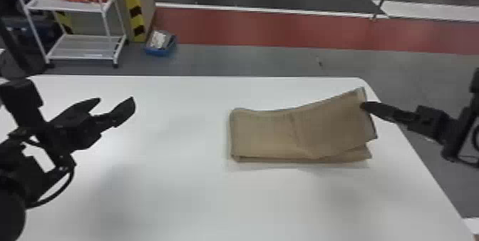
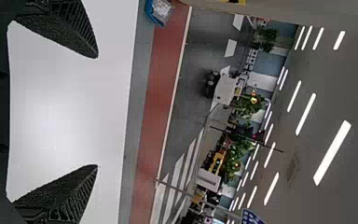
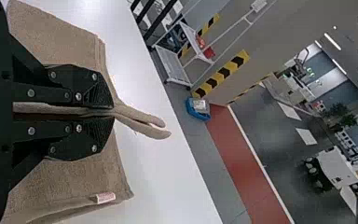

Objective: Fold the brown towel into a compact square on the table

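Note:
The brown towel (image 1: 271, 135) lies folded in a long strip on the right part of the white table (image 1: 178, 194), its right end lifted. At that raised end my right gripper (image 1: 365, 106) holds the edge. In the right wrist view the right gripper (image 3: 105, 112) is closed on the towel (image 3: 70, 179), with a doubled fold poking out past the fingertips. My left gripper (image 1: 116, 106) is over the table's left part, apart from the towel. The left wrist view shows the left gripper (image 2: 97, 112) with fingers spread and nothing between them.
The table's far edge (image 1: 199, 76) runs behind the towel, and its right edge slants down beneath my right arm. On the floor beyond stand a white shelf cart (image 1: 83, 47) and a blue bin (image 1: 160, 49).

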### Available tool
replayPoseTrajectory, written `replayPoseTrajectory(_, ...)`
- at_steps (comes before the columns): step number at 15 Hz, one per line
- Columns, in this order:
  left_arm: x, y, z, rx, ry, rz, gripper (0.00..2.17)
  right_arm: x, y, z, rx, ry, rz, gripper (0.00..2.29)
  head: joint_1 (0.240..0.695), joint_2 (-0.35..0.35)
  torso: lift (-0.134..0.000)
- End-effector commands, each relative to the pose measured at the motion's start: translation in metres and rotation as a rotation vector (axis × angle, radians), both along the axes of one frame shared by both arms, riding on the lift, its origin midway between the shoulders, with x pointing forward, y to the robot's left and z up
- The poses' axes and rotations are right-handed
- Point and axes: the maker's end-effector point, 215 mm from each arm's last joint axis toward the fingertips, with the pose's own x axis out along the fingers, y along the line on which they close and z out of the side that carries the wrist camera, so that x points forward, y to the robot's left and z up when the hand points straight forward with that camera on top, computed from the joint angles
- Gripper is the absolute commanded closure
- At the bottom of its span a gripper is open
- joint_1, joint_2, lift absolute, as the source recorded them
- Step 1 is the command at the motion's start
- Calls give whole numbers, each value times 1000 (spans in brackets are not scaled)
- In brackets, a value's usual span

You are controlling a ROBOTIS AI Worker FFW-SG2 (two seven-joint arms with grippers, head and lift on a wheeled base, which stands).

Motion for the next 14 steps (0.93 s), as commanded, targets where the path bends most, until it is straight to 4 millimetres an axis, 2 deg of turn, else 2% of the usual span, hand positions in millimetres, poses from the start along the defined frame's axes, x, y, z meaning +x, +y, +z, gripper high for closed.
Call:
replayPoseTrajectory(1, 0, 1, -1, 1, 4, -2, 39, 0, -11, 2, -1, -2, -16, 1025, 695, -126, -124)
replayPoseTrajectory(3, -1, 2, -2, 5, 7, 0, 39, 4, -23, -10, 2, 21, -38, 1025, 695, -133, -124)
replayPoseTrajectory(6, -1, 1, -3, 9, 7, -3, 39, 11, -35, -44, -42, 53, -56, 1015, 695, -148, -124)
replayPoseTrajectory(7, -1, 0, -3, 9, 8, -3, 39, 11, -33, -54, -50, 73, -55, 853, 695, -152, -124)
replayPoseTrajectory(8, -1, 1, -3, 9, 8, -1, 39, 11, -36, -62, -63, 85, -64, 559, 695, -155, -124)
replayPoseTrajectory(9, -1, 0, -4, 9, 8, -3, 39, 12, -43, -66, -95, 85, -79, 80, 695, -159, -124)
replayPoseTrajectory(11, -2, -5, -5, 9, 11, -10, 39, 13, -54, -63, -119, 52, -96, -2, 695, -165, -124)
replayPoseTrajectory(14, -7, -17, -14, 17, 26, -31, 39, -1, -66, -65, -103, 16, -125, 49, 695, -182, -124)
